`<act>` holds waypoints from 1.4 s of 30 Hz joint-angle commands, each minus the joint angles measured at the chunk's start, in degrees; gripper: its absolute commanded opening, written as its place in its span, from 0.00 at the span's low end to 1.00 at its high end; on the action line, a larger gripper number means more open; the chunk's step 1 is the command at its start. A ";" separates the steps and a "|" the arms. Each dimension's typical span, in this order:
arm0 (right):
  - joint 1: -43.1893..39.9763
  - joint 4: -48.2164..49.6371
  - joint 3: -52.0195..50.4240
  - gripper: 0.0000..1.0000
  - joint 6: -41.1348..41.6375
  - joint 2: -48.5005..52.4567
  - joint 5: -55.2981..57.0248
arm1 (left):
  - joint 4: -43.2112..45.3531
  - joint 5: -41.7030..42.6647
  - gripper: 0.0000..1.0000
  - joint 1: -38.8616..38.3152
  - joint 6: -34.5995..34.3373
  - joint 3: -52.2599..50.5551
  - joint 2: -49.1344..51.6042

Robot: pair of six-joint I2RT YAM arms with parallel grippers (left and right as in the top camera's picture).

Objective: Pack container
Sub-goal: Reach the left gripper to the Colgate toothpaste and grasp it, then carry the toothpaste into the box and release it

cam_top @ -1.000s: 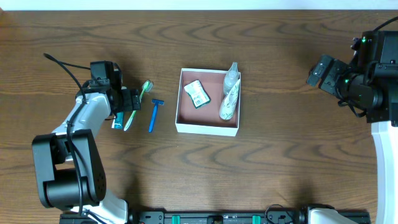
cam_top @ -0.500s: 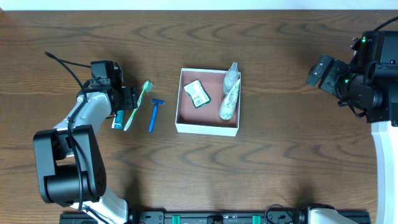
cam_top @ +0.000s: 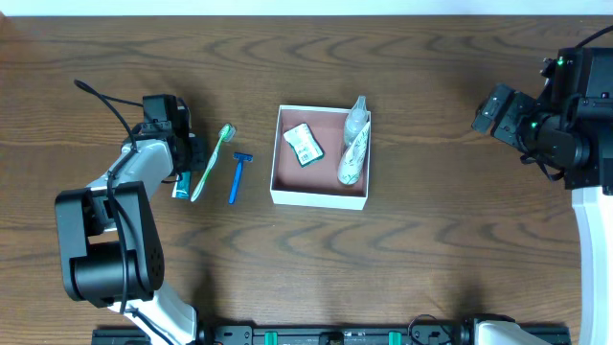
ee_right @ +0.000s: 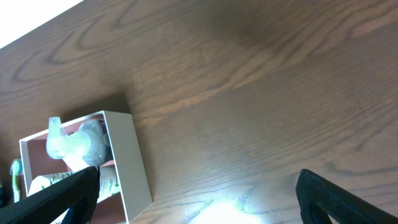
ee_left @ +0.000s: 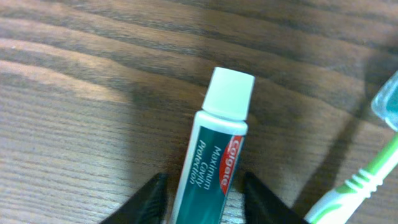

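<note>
White-walled container (cam_top: pixel 319 198): square and lidless, reddish-brown inside, sitting near the middle of the table, well apart from both arms.
Inside, right side: a clear spray bottle (cam_top: pixel 356 115) lies along the right wall with its nozzle at the far corner; a white tube (cam_top: pixel 351 159) lies just below it, also against that wall.
Inside, left side: a small green-and-white packet (cam_top: pixel 304 145) lies flat near the far-left corner.
Left of the box: a blue razor (cam_top: pixel 237 178) lies nearest, then a green toothbrush (cam_top: pixel 212 161), both on the wood and apart from the wall.
Farther left: a Colgate toothpaste tube (ee_left: pixel 217 155) lies flat with its white cap pointing away from the wrist camera, just beside the toothbrush handle.
Left arm: the left gripper (ee_left: pixel 204 182) is low over the toothpaste tube, its black fingers (ee_left: pixel 148 200) apart, one on each side of the tube; no squeeze on it is visible.
Right arm: the right gripper (ee_right: pixel 198 177) is held above the right end of the table with its fingers spread wide and nothing between them.
Surface: dark wood-grain table (cam_top: pixel 431 249).
</note>
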 commanded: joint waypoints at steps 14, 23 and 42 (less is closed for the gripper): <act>-0.35 -0.07 0.09 0.99 0.85 -0.15 0.00 | -7.67 -0.22 0.06 -0.61 0.33 0.70 -3.15; -0.35 -0.07 0.09 0.99 0.85 -0.15 0.00 | -12.13 0.52 0.06 -7.37 0.11 1.25 -24.61; -0.35 -0.04 0.09 0.99 0.85 -0.15 0.00 | -1.60 7.61 0.06 -34.07 -7.67 1.18 -27.50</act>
